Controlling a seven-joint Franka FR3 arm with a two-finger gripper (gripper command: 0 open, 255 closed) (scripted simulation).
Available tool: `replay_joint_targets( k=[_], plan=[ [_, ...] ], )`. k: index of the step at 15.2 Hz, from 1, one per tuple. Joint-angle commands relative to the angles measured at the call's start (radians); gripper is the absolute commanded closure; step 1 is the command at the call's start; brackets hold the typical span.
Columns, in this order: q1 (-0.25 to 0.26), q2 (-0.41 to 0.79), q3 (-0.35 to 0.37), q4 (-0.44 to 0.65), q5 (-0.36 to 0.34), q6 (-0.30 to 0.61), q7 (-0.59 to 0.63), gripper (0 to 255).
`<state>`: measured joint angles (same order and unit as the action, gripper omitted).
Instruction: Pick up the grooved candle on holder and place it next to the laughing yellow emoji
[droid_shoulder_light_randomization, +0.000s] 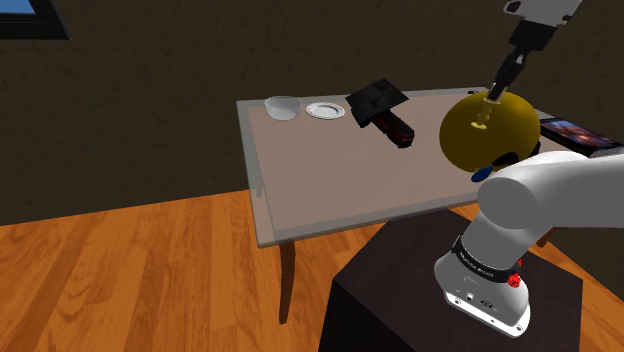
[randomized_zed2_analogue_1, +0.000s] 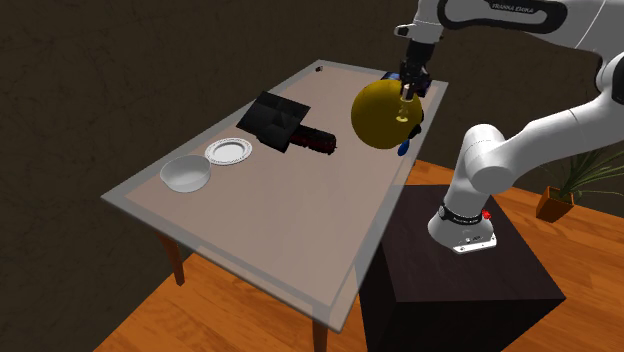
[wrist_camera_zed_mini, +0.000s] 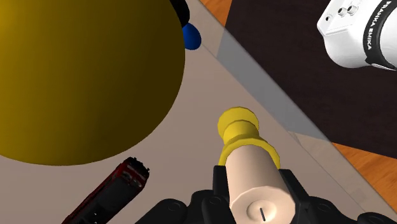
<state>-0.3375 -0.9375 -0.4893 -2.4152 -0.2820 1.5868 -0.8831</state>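
Candle (wrist_camera_zed_mini: 253, 181), a cream cylinder with a short dark wick at its near end, sits on a bright yellow holder (wrist_camera_zed_mini: 238, 126) with a flared foot. The black gripper (wrist_camera_zed_mini: 254, 184) is clenched on it: in the wrist view one of the fingers (wrist_camera_zed_mini: 220, 181) presses each side of the cylinder, and the holder points away from the hand towards the table (wrist_camera_zed_mini: 210, 95). The candle is held in the air above the tabletop, near the table's edge on the stand's side. In the shoulder view it hangs from the gripper (droid_shoulder_light_randomization: 495, 93) in front of the upper part of the emoji (droid_shoulder_light_randomization: 505, 135), a large dull-yellow ball. In the second exterior view the gripper (randomized_zed2_analogue_1: 409, 88) is at the ball's upper right.

A small blue piece (wrist_camera_zed_mini: 191, 37) lies against the emoji's base at the table edge. A long red-and-black object (droid_shoulder_light_randomization: 399, 130) lies on the table just beside the emoji, and one end touches a flat black object (droid_shoulder_light_randomization: 376, 98). Further along the shoulder view's left stand a white plate (droid_shoulder_light_randomization: 325, 110) and a pale bowl (droid_shoulder_light_randomization: 283, 107), close together. A dark tablet-like slab (droid_shoulder_light_randomization: 577, 134) lies at the shoulder view's right. The dark stand (randomized_zed2_analogue_1: 470, 285) rests on a wooden floor (droid_shoulder_light_randomization: 120, 280), and a potted plant (randomized_zed2_analogue_1: 572, 185) stands behind it.
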Motion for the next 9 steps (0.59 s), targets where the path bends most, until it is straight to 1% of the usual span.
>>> replay_joint_targets(
  k=[1, 9],
  plan=[
    [-0.005, -0.006, -0.011, -0.032, -0.01, 0.027, -0.002, 255],
    [-0.022, -0.023, -0.046, -0.142, -0.044, 0.121, -0.004, 255]
  ],
)
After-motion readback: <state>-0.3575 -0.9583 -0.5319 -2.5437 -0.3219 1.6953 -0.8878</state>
